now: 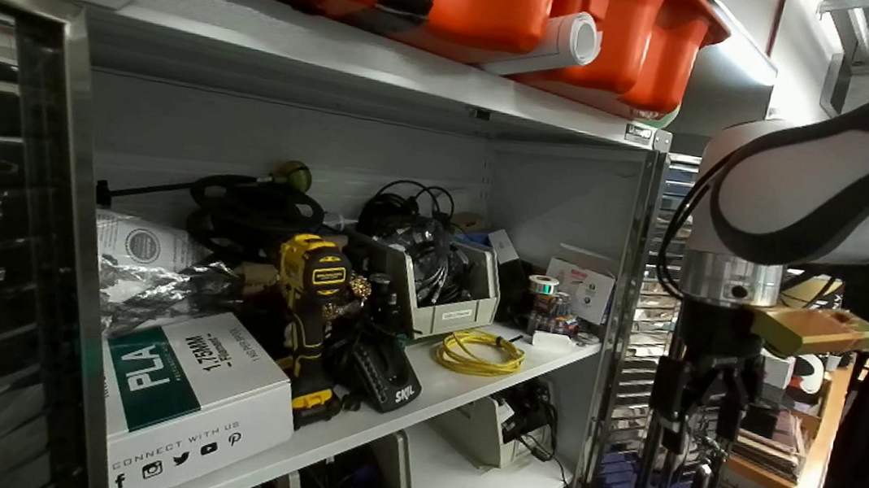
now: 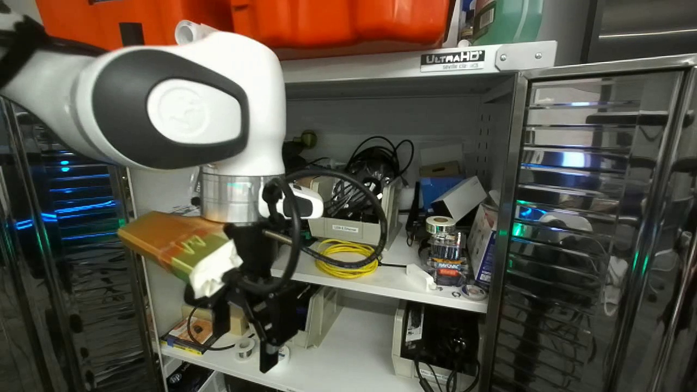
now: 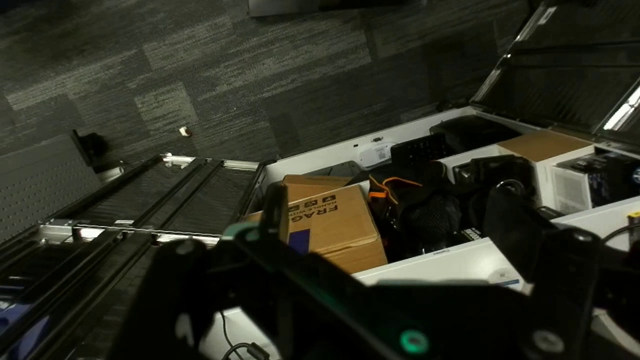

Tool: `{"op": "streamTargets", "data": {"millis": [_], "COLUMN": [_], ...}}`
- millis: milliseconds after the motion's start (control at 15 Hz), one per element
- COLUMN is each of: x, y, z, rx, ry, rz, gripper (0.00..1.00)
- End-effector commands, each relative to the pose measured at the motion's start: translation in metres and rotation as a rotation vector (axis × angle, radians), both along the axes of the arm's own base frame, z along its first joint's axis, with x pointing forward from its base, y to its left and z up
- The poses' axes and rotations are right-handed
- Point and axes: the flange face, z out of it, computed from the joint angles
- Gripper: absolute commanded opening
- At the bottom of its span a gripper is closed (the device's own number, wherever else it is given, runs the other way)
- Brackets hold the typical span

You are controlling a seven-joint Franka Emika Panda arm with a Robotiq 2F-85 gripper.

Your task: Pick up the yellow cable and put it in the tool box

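Yellow cable [image 1: 470,365]: there it lies, coiled on the shelf [image 1: 443,385] near its front edge, toward the right corner, just before the bin [image 1: 434,322]
Gripper [image 2: 244,347]: hanging out past that edge, jaws wide apart

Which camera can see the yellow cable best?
An exterior view, where the yellow cable lies coiled on the shelf with nothing in front of it. In an exterior view where a thick black cord crosses over it, part of it is hidden. The wrist view doesn't show it at all.
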Motion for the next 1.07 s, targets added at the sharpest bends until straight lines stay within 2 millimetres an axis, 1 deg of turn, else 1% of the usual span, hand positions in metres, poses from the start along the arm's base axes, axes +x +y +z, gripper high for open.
{"op": "streamTargets", "data": {"millis": [0,200,467,600,800,1000], "x": [0.045,0.077,0.123,0.144,0.174,0.2], "y": [-0.019,-0.029,-0.042,-0.044,-0.043,-0.036], "z": [-0.019,-0.031,-0.035,-0.03,-0.018,-0.01], "rx": [-0.008,0.011,0.053,0.061,0.061,0.068], "ry": [-0.082,-0.177,-0.321,-0.368,-0.425,-0.452], "rz": [-0.061,-0.104,-0.194,-0.22,-0.254,-0.28], "gripper": [1.0,1.0,1.0,1.0,1.0,1.0]}}
